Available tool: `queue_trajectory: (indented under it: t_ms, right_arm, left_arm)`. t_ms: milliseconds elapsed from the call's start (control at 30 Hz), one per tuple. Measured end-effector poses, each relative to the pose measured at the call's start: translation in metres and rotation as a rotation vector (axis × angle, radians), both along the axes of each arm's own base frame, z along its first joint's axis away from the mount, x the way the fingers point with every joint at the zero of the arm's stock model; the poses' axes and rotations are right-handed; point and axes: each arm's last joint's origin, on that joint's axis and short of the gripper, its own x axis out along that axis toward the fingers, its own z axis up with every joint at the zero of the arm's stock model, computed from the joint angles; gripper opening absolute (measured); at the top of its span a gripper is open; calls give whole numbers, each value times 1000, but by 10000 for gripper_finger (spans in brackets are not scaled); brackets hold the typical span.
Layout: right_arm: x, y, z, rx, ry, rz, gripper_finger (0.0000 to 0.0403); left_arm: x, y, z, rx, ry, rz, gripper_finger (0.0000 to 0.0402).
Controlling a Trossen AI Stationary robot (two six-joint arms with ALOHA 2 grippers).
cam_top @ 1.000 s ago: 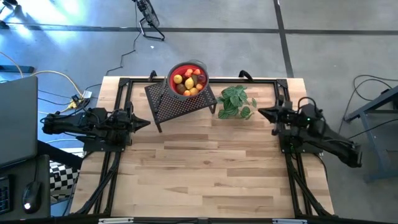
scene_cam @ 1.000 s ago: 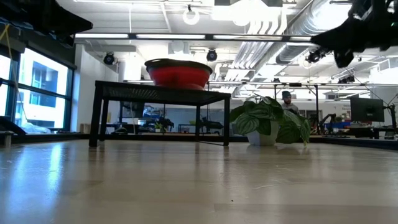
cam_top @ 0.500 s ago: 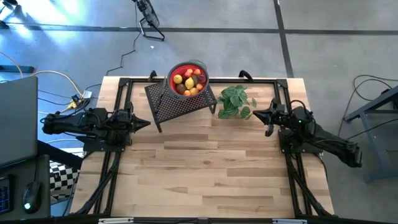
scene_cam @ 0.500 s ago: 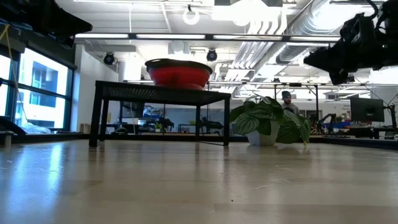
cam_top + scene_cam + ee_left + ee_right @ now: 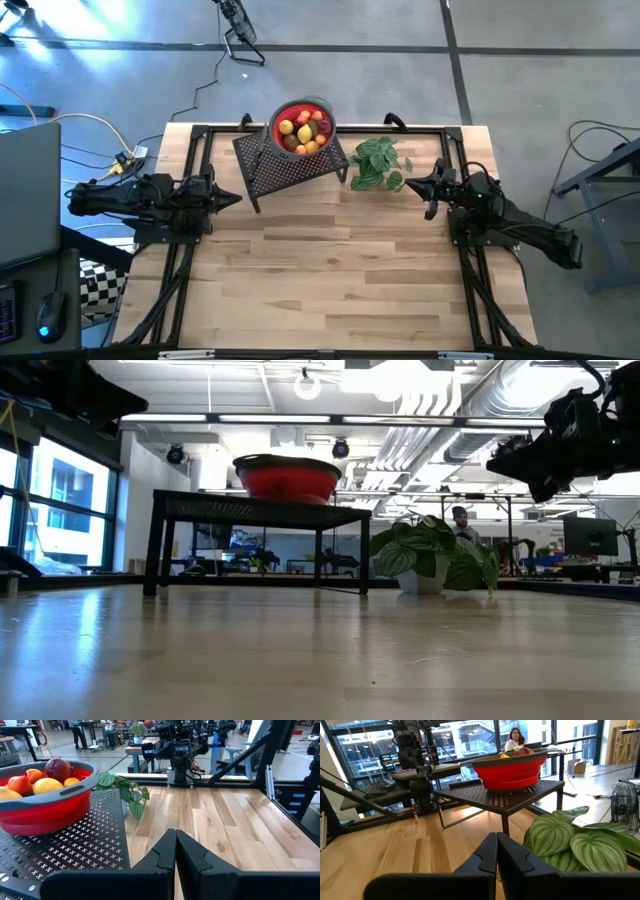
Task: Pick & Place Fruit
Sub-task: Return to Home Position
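Pale wooden bench (image 5: 330,280) spans the frame; all the fruit (image 5: 301,130) sits heaped in the red basket (image 5: 272,128) on the black shelf (image 5: 290,172), upper centre. Left end effector (image 5: 236,197), pinched closed and empty, is nearer it, lower left; right end effector (image 5: 418,185), equally closed and empty, waits beyond the plant (image 5: 378,163).

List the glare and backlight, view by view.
High view: glare on the grey floor, upper left. Low view: ceiling lights leave a sheen on the pale wooden tabletop; the right gripper is a dark silhouette. Right wrist view: windows backlight the round red basket.
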Motion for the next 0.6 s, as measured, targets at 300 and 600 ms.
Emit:
queue_trajectory:
  t_ms: [300, 600]
  right_arm:
    - [0, 0, -1, 3, 5, 0, 2]
    - [0, 0, -1, 32, 2, -1, 2]
  left_arm:
    - [12, -2, -34, -39, -21, -5, 3]
    - [20, -2, -69, -53, -102, -2, 3]
